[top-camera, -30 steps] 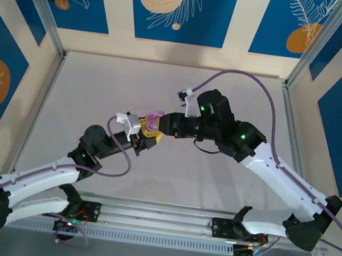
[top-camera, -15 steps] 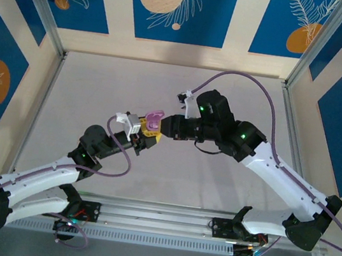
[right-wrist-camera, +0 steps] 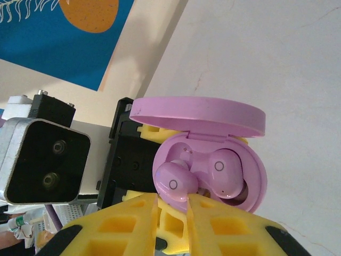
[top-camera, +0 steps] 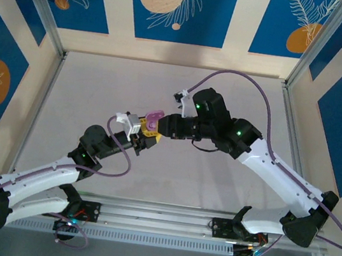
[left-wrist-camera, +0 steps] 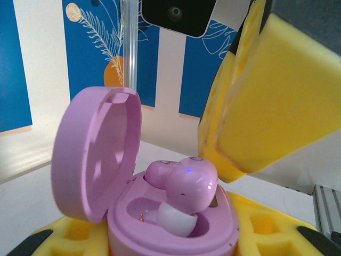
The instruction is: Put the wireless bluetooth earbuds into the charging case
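Right gripper (right-wrist-camera: 171, 198) has edged closer to the left gripper (top-camera: 145, 135) than a second earlier, and its yellow jaws have drawn nearly together. Left gripper: clamped on the base of the lilac-pink charging case (left-wrist-camera: 96, 154), which stands open, held above the tabletop (top-camera: 99, 91). Contents: one lilac-pink earbud (right-wrist-camera: 226, 170) seated in the socket off to the side of the right gripper's tips. The second earbud (left-wrist-camera: 189, 184) is tilted, white tip in the socket directly at those tips, body standing proud and touching them; whether they nip it cannot be told. Step judged: seating the second bud, nearly done. Next move likely calls for a gentle press straight into the socket, then closing the case. Surface: pale, matt. Room: walls (top-camera: 176, 6) of blue panels with peach discs and white leaves; aluminium posts (top-camera: 44, 6).
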Motion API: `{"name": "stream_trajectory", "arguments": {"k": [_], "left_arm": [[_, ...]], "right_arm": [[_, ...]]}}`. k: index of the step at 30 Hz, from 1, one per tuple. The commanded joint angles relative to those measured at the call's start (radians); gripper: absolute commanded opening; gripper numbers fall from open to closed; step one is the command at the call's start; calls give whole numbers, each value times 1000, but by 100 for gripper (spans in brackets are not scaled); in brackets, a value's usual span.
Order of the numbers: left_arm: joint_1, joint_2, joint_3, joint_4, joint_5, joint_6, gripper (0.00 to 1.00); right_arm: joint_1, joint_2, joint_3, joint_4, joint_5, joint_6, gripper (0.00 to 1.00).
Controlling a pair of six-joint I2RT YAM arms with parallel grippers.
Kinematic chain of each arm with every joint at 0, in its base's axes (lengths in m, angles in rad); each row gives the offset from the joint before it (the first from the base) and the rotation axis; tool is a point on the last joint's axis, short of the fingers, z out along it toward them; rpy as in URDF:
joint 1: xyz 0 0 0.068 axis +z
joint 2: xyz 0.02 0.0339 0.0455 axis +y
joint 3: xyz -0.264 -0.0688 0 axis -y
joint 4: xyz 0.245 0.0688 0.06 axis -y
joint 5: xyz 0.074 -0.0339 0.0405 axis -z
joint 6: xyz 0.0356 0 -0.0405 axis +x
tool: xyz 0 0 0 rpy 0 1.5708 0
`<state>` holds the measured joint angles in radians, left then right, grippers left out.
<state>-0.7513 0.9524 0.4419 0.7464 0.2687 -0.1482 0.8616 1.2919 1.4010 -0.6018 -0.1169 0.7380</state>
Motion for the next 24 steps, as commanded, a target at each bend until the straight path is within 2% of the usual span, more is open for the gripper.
{"name": "stream_trajectory", "arguments": {"k": [1,24], "left_arm": [[-7,-10,8,27,8,7,25],[-9,-14,8,18,35,7,24]], "right_arm": [[-6,4,24,6,-20,9,23],[-14,42,41,28,-25,3,23]]}}
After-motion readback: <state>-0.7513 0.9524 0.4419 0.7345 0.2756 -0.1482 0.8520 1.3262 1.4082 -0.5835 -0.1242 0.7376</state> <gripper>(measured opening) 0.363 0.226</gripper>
